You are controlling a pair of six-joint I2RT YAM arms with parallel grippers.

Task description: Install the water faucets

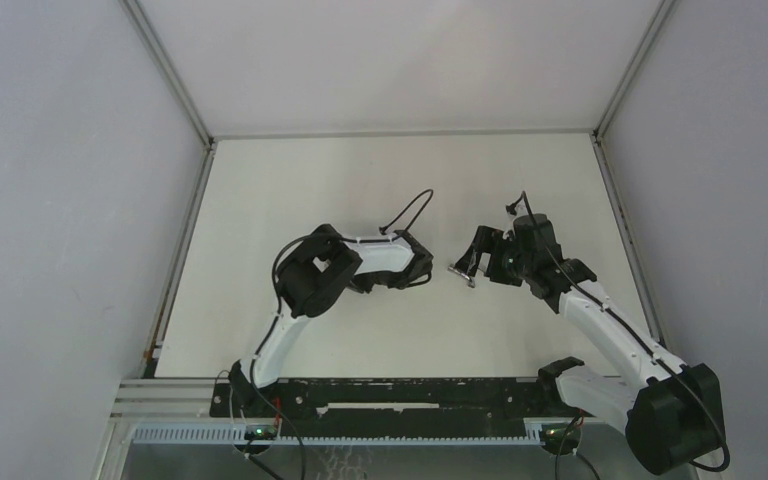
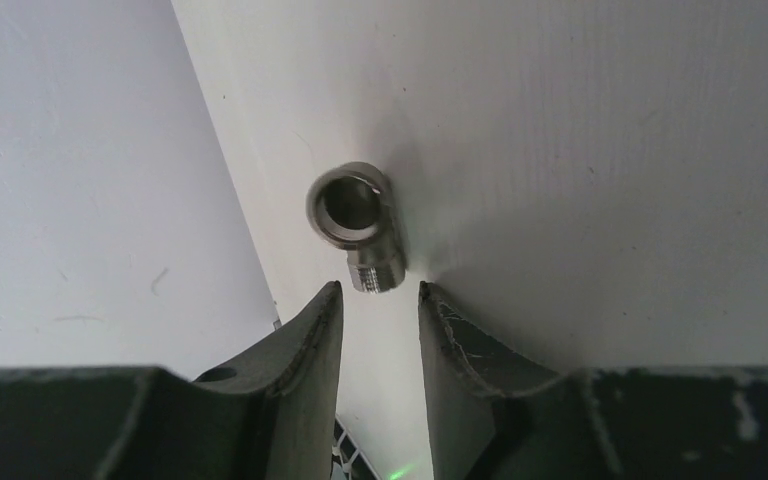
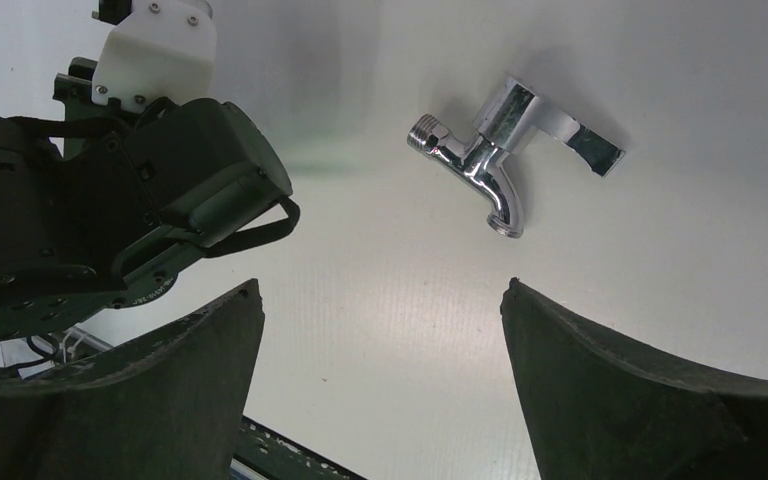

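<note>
Faucet [image 3: 490,165] lies on table [image 3: 660,320], apart from wide-spread right tool [image 3: 380,290].

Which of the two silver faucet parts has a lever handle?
The bent tap in front of the right gripper; the short fitting near the left gripper has none.

A white table [image 1: 400,180] fills the frame's centre, with grey walls [image 1: 60,200] at left and right and a black rail [image 1: 400,393] along the lower edge.
</note>
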